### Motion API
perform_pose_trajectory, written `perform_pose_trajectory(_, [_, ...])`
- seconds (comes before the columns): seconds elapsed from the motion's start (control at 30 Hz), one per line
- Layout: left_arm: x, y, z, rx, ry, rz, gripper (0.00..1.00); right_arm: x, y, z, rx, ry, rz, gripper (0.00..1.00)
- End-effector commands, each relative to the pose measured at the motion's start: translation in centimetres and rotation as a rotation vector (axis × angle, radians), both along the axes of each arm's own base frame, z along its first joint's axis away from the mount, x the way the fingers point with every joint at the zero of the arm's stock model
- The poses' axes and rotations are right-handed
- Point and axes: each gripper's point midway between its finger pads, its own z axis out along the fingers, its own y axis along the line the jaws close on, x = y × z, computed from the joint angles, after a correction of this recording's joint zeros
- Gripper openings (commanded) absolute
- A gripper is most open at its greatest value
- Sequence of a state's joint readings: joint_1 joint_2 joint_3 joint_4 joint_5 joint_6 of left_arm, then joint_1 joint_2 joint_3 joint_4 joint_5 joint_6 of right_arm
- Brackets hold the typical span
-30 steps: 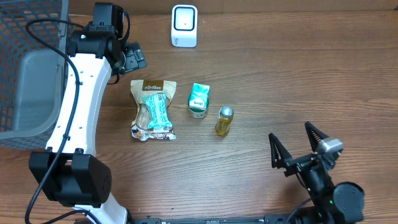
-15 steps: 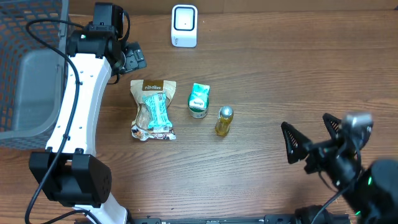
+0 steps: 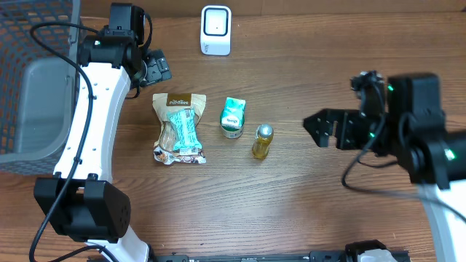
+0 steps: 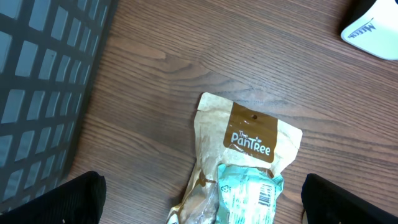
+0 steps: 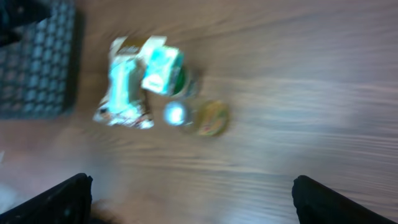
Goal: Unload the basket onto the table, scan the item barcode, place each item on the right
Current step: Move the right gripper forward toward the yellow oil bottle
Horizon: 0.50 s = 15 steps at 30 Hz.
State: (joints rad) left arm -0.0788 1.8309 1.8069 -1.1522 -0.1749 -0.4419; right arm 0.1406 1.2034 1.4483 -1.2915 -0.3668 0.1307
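1. On the wooden counter (image 3: 291, 218), three items lie in a row near the middle: a brown snack pouch (image 3: 178, 129), a can with a teal packet on top just beside it, and a small yellow bottle (image 3: 263, 140) near the can's right side
2. At the far edge, well apart from them, stands the white scanner (image 3: 215, 30)
3. The left claw (image 3: 154, 69) hovers near the pouch's top end, beside the dark mesh basket (image 3: 29, 29), its jaws spread wide and holding nothing; its wrist view looks down on the pouch's "PanTree" label
4. The right claw (image 3: 320, 129) hangs to the right of the bottle, apart from it, jaws wide and empty; its wrist view is blurred
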Motion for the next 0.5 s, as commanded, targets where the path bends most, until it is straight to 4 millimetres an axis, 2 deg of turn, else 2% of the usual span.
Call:
perform_pose_trajectory(0.0, [0.1,-0.3,0.9,0.003,-0.024,-0.018,1.00,0.6,2.9,0.3,0.156,0.061,0.099,0.91])
perform_pose_trajectory(0.03, [0.1,-0.3,0.9,0.003,-0.024,-0.018,1.00,1.0,3.0,-0.1,0.157,0.076,0.098,0.86])
perform_pose_trajectory(0.1, [0.1,-0.3,0.9,0.003,-0.024,-0.018,0.99,1.5,2.9,-0.9,0.153,0.109,0.074,0.84])
perform_pose_trajectory(0.33, [0.1,-0.3,0.9,0.003,-0.024,-0.018,0.99,2.9,1.0,-2.5,0.065,0.160,-0.132,0.84])
perform_pose_trajectory(0.47, [0.1,-0.3,0.9,0.003,-0.024,-0.018,1.00,3.0,0.9,-2.8,0.021,0.156,-0.160,0.85])
